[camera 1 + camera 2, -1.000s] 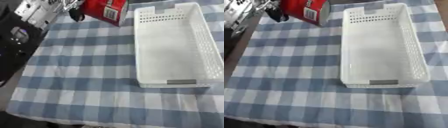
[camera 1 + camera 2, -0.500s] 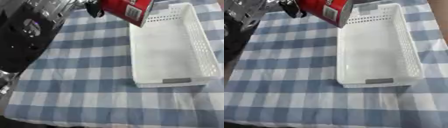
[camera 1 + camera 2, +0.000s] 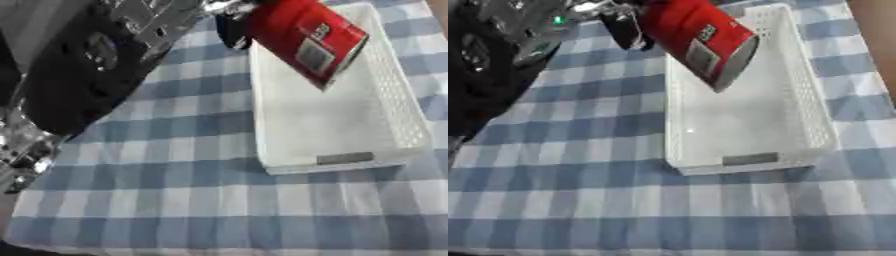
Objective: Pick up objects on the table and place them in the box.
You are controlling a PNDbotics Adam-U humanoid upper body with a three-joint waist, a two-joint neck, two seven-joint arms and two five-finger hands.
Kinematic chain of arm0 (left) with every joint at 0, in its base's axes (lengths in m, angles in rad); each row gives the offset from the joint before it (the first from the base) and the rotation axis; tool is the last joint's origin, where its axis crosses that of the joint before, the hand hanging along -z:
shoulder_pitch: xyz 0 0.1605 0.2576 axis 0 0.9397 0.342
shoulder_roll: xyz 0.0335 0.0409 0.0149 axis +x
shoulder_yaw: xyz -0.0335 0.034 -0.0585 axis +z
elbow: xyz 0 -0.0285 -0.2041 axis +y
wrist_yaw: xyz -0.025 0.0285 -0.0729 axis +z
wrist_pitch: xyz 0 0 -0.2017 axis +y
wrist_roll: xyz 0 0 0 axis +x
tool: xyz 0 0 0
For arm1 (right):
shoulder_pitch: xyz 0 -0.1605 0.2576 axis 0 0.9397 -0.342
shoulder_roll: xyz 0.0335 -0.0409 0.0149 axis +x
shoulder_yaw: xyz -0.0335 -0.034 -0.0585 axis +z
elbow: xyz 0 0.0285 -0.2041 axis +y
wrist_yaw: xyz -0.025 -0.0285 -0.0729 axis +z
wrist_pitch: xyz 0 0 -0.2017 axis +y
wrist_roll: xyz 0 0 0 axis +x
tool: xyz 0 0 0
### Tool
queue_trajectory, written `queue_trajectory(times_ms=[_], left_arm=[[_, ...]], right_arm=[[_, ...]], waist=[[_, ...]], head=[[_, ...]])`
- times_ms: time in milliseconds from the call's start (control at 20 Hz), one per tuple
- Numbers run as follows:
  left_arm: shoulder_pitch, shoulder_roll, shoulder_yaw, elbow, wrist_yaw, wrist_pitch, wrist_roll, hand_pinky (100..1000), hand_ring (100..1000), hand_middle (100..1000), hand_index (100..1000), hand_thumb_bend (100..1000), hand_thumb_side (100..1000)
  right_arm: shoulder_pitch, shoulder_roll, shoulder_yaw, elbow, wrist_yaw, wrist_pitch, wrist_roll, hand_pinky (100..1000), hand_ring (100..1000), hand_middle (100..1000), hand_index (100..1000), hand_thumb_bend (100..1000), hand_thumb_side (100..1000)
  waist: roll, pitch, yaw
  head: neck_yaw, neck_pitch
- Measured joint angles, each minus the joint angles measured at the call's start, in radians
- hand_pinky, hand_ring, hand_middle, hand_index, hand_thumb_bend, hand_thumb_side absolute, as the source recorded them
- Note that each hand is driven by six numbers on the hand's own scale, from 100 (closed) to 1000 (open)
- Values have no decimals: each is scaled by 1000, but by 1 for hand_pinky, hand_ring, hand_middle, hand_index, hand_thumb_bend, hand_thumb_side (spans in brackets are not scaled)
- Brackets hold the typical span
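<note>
The carrying step is in hand: the left hand (image 3: 630, 27), reaching in from the worktop's far left corner, has its dark fingers curled round the upper end of a red can (image 3: 306, 40) with a pale label, and holds it tilted in the air, its lower end slanting down toward the right. The red can hangs over the far half of the white basket (image 3: 398, 125), clear of the basket's floor and, as far as can be told, touching neither perforated wall. The basket lies lengthwise along the right side of the worktop (image 3: 157, 200), which is covered by a blue and white checked cloth, and nothing shows inside it yet. The right hand shows in neither view. By my judgement the task is at the point of placing: the next move calls for lowering the red can between the long walls, probably turning it to run along the basket's length so that it lies flat, and only then letting the fingers go. A release from this height and tilt could make it tumble or strike a wall.
</note>
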Motion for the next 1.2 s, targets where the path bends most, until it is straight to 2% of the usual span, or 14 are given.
queue_trajectory(times_ms=[50,150,350,400,600,750,800,850,900,950,1200], left_arm=[[-9,-1,-10,0,11,-7,4,484,505,514,650,356,401],[-21,-2,-31,0,40,-22,18,507,524,519,661,390,439],[-31,-7,-65,3,88,-51,53,670,645,627,781,492,602],[-31,-10,-72,5,99,-58,62,714,703,679,821,502,630],[-34,-10,-90,24,126,-79,88,779,775,776,887,503,672],[-36,-10,-96,47,128,-86,85,911,896,897,975,498,736],[-35,-10,-97,58,128,-88,76,923,906,905,981,501,743],[-35,-10,-100,68,128,-87,65,1000,1000,989,1000,690,781],[-33,-10,-103,80,130,-78,56,1000,1000,1000,1000,746,795],[-30,-10,-106,95,134,-66,43,1000,1000,1000,1000,763,836],[-19,-11,-101,134,159,-24,1,1000,1000,1000,1000,722,847]], right_arm=[[-2,0,0,0,0,0,1,603,721,649,845,100,1000],[-3,0,1,-1,-3,1,2,603,721,648,844,100,1000],[-5,0,6,-1,-7,2,5,603,720,648,845,100,1000],[-7,0,6,-1,-7,2,6,603,720,648,845,100,1000],[-8,0,6,-1,-7,-1,9,602,718,647,844,100,1000],[-8,0,6,-1,-7,-1,9,602,716,646,843,100,1000],[-8,0,6,-2,-7,0,10,602,716,646,843,100,1000],[-8,0,6,-3,-7,0,11,602,716,644,843,100,1000],[-8,0,6,-4,-7,1,12,602,716,644,843,100,1000],[-8,0,6,-5,-7,1,13,603,716,643,843,100,1000],[-8,0,6,-6,-7,-2,18,603,716,643,844,100,1000]], waist=[[2,0,-2],[5,0,-7],[8,0,-14],[8,0,-14],[9,0,-14],[9,0,-14],[9,0,-14],[9,0,-14],[9,0,-14],[9,1,-13],[9,4,-11]], head=[[0,0],[0,0],[0,0],[0,0],[0,0],[0,0],[0,0],[0,0],[0,0],[0,0],[0,0]])
